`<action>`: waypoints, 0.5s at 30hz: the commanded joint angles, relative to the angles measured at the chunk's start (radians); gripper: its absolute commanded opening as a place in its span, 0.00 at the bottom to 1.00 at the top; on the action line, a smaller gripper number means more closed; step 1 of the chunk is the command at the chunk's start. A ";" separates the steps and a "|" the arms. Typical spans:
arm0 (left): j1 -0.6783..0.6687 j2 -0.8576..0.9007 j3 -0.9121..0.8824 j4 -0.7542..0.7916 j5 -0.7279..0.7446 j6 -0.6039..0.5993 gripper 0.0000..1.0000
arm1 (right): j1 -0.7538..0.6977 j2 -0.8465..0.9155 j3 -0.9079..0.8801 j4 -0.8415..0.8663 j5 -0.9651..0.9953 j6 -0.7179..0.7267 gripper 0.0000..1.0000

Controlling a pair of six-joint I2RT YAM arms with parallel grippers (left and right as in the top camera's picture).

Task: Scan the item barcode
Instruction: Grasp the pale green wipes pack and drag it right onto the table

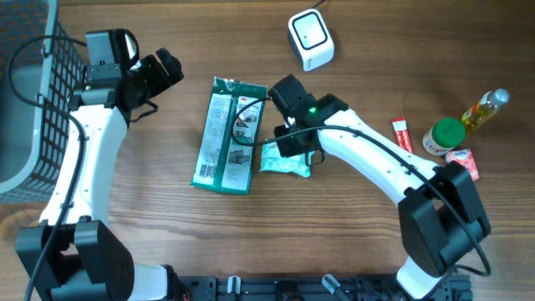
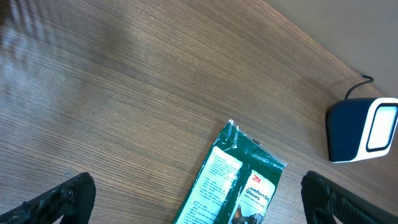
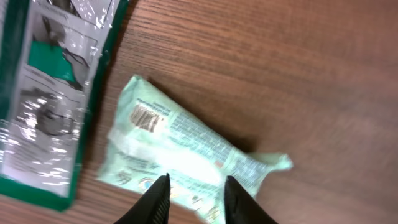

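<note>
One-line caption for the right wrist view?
Right claw over a pale green packet beside the glove pack on the table.

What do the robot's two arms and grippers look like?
The left arm and right arm have white rounded shells with black joints and bases. Black cables run along them. A small green light glows on the right wrist. The left gripper and right gripper have black fingers.
</note>
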 commanded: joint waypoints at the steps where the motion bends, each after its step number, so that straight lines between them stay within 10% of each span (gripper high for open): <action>1: 0.001 0.000 0.007 0.003 -0.002 0.005 1.00 | 0.010 -0.026 -0.027 0.010 -0.060 0.207 0.30; 15: 0.001 0.000 0.007 0.003 -0.002 0.005 1.00 | 0.011 -0.020 -0.242 0.094 -0.044 0.884 0.22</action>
